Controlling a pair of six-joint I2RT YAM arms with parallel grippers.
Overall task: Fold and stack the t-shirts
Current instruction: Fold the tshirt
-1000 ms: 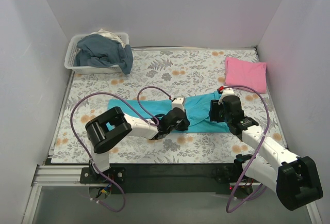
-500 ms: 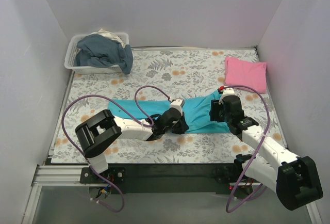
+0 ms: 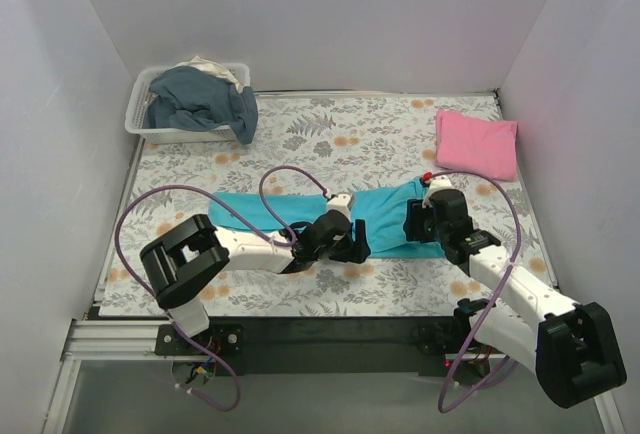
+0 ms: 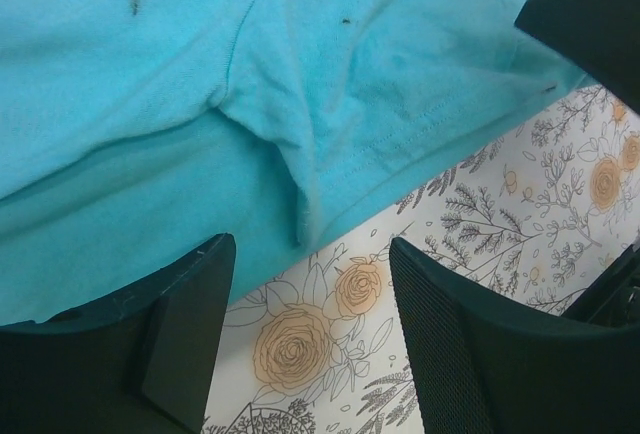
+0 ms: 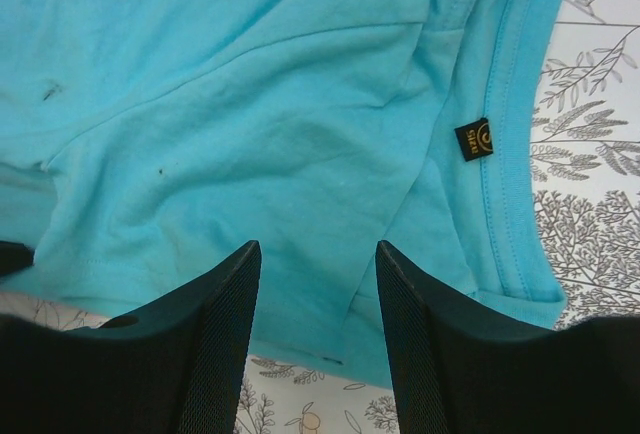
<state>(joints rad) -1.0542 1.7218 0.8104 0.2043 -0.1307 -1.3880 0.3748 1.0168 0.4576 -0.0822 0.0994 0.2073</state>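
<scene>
Both grippers hang spread over the near hem of the turquoise t-shirt (image 3: 385, 222): the left gripper (image 4: 310, 254) at a puckered fold, the right gripper (image 5: 315, 254) beside the collar label. Neither pinches cloth. The shirt lies as a long band across the mid-worktop (image 3: 380, 144). I judge a fold is in hand; next, the left must move to the shirt's left part while the right stays open near the right end. Beyond, the pink t-shirt (image 3: 477, 144) sits folded. The band's layer count is unclear.
</scene>
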